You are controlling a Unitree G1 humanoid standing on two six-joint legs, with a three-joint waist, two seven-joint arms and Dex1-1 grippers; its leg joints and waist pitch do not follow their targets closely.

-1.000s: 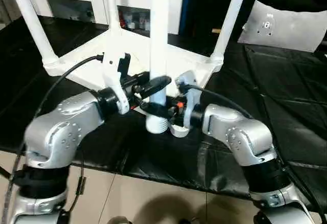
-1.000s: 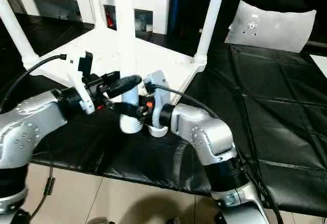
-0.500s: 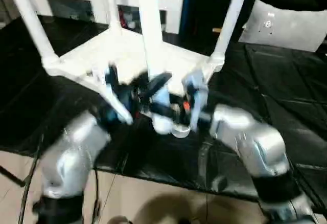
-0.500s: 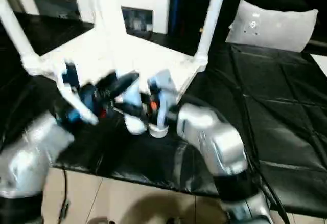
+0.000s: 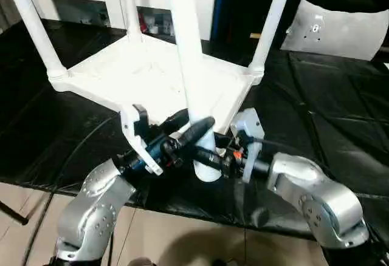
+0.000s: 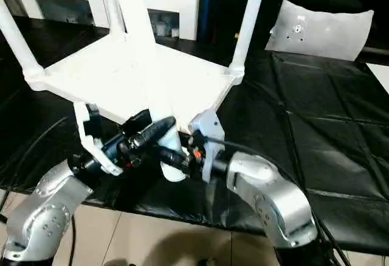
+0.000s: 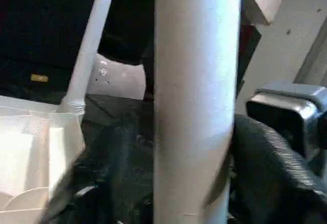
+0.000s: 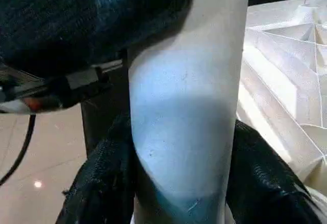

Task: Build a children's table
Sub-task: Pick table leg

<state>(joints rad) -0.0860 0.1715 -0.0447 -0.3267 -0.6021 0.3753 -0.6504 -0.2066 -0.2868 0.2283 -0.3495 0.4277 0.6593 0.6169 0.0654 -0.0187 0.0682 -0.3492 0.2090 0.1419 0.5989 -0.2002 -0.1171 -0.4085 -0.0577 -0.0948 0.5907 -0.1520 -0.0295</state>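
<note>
With three legs already standing in the upturned table top (image 5: 152, 75) on the black desk (image 5: 340, 126), the left hand (image 5: 193, 133) and right hand (image 5: 209, 155) both clamp the fourth leg (image 5: 191, 71) above the near corner socket, where seating looks due next.

Held leg (image 5: 185, 47) top cut off; socket hidden.

White table top (image 5: 152, 75), white legs (image 5: 185, 41), black pincer fingers (image 5: 197, 129), silver forearms (image 5: 307, 184), black mat (image 5: 340, 126)
</note>
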